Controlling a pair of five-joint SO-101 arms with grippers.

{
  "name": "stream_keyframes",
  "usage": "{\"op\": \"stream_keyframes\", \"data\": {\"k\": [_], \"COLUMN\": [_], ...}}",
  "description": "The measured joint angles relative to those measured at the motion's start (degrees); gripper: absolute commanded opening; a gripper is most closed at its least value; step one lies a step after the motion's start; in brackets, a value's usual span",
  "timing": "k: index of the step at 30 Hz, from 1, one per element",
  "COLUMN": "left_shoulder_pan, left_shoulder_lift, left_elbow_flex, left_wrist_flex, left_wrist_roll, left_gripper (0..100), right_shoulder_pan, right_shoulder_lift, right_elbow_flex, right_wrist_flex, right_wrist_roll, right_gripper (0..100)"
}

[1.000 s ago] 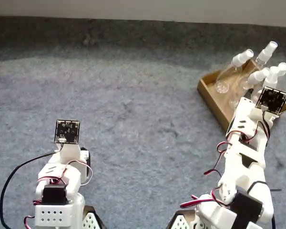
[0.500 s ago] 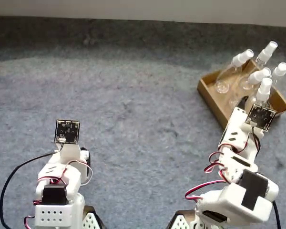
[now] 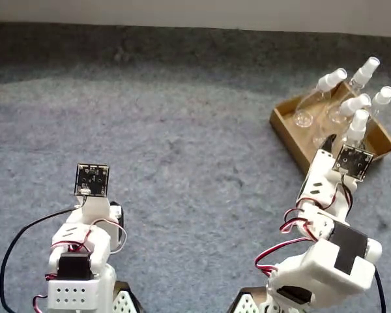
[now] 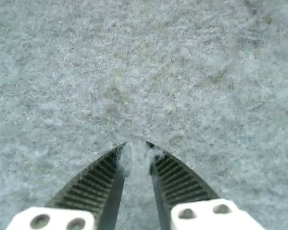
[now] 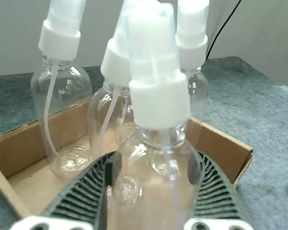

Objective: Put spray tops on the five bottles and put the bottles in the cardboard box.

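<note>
Fifth bottle [image 5: 156,177] is clear with a white spray top [image 5: 156,91] fitted. It sits at the near edge of the cardboard box [image 3: 285,125], at the counter's [image 3: 182,130] far right, just beside the four other bottles [image 3: 311,101]. All four are capped and standing in the box.

Its long axis is close to vertical, with the spray top up and the base toward the box floor. Can't tell whether the base touches the floor yet, or which way the nozzle faces.

The right end effector [image 5: 156,160] is pinching the bottle body, one jaw on each side, below the shoulder.

Step looks like the last placement, so the task is nearly done.

Next move probably calls for three things:
- lower until the base seats flat
- spread the jaws just enough to clear the body
- back out up and toward the arm, not sideways

The neighbours' spray tops are tight around it, so a sideways exit could tip one.

The left end effector [image 4: 136,143] is low over the grey counter near its own base, well apart from the box. Its jaws are all but pressed together and hold nothing.
</note>
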Motion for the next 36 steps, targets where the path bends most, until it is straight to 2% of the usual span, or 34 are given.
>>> {"op": "stream_keyframes", "data": {"k": [3,16,22,36], "left_shoulder_pan": [0.0,0.0,0.0,2.29], "left_shoulder_lift": [0.0,0.0,0.0,0.0], "left_elbow_flex": [0.0,0.0,0.0,0.0], "left_wrist_flex": [0.0,0.0,0.0,0.0], "left_wrist_roll": [0.0,0.0,0.0,0.0], "left_gripper": [1,1,1,1], "right_shoulder_pan": [-0.09,-0.09,0.0,0.0], "right_shoulder_lift": [0.0,0.44,0.53,0.62], "right_elbow_flex": [0.0,0.18,0.53,0.62], "right_wrist_flex": [0.0,0.35,0.44,0.53], "right_wrist_roll": [0.0,0.0,0.0,0.0], "right_gripper": [20.5,21.6,29.7,30.3]}}
